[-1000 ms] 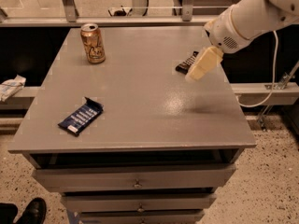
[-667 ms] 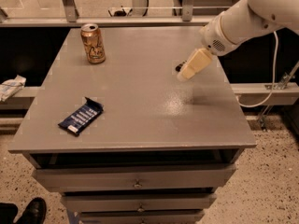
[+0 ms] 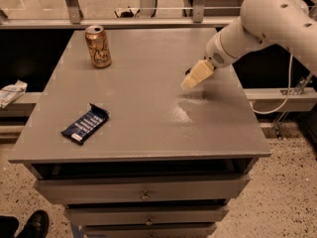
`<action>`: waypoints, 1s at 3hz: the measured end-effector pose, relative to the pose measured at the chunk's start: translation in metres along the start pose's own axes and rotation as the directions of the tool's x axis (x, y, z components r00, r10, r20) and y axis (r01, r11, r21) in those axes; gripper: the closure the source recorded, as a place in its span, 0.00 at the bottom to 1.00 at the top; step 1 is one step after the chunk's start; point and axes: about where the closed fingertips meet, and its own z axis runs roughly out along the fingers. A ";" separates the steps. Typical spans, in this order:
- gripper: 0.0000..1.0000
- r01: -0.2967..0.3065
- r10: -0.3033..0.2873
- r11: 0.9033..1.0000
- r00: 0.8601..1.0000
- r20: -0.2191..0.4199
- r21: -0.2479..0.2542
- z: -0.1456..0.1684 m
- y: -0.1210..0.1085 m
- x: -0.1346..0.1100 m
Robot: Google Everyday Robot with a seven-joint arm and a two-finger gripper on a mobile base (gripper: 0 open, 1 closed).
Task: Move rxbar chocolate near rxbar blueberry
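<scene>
Your rxbar chocolate (image 3: 187,72) is almost wholly hidden: only a small dark sliver shows at the upper left edge of the gripper (image 3: 195,76), on the right half of the worktop (image 3: 148,108). The gripper sits low over that spot, angled down and to the left, and it is not holding the bar, though you cannot tell whether it is wide or narrow.

The rxbar blueberry (image 3: 85,124) lies flat near the front left corner, turned diagonally, well apart from the gripper. At the back left you have a gold drink can (image 3: 98,46) standing upright; you cannot see what is in it.

Under the worktop the drawers (image 3: 143,187) are pushed in, so their contents are hidden from you. A pale crumpled packet (image 3: 10,92) rests on the ledge to the left, and a dark shoe (image 3: 32,225) shows on the floor at the lower left.
</scene>
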 end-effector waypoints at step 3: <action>0.61 -0.085 0.085 0.996 0.996 -0.034 0.024 0.019 -0.033 0.010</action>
